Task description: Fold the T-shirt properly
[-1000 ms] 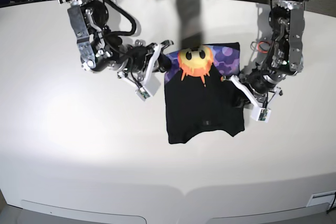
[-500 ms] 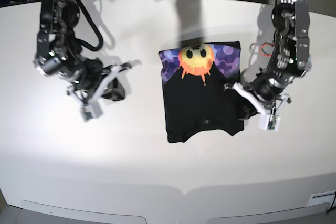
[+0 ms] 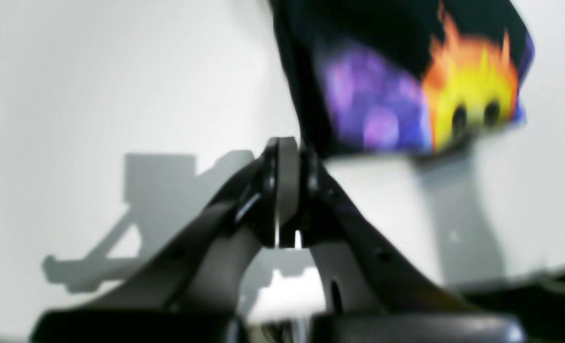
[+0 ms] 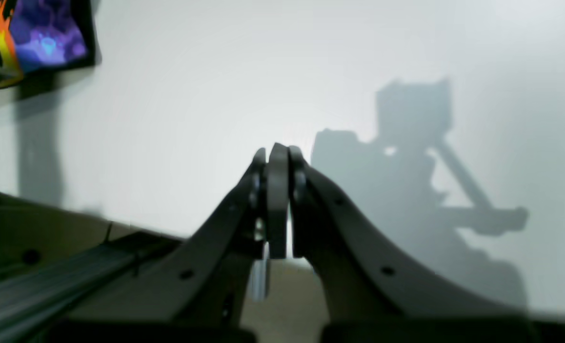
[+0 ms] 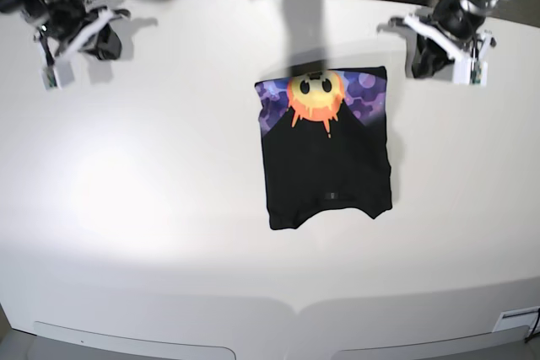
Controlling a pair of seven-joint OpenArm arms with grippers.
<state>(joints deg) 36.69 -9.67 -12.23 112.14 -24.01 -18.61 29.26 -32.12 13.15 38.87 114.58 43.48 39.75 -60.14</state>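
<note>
Lying flat on the white surface (image 5: 169, 208), the black short-sleeved cloth T-shirt (image 5: 327, 166) is folded to a near rectangle, approx. in the middle of the surface. Its far part shows the yellow-orange dripping smiley face (image 5: 314, 97) over purple camouflage print; the near part is plain black, w/ the neckline side toward the near surface edge.

Both arms are well apart from the T-shirt. The left gripper (image 5: 413, 50) is beyond the T-shirt's far corner, on the base view's right side, above the surface. In the left wrist view its jaws are pressed together, nothing between them, and the T-shirt (image 3: 406, 85) is seen blurred beyond the tips.

The right gripper (image 5: 105, 33) is far from the T-shirt, near the far corner of the surface on the base view's left. Its jaws are also pressed together and hold nothing; only a corner of the print (image 4: 30, 43) shows at the edge of the right wrist view.
</note>
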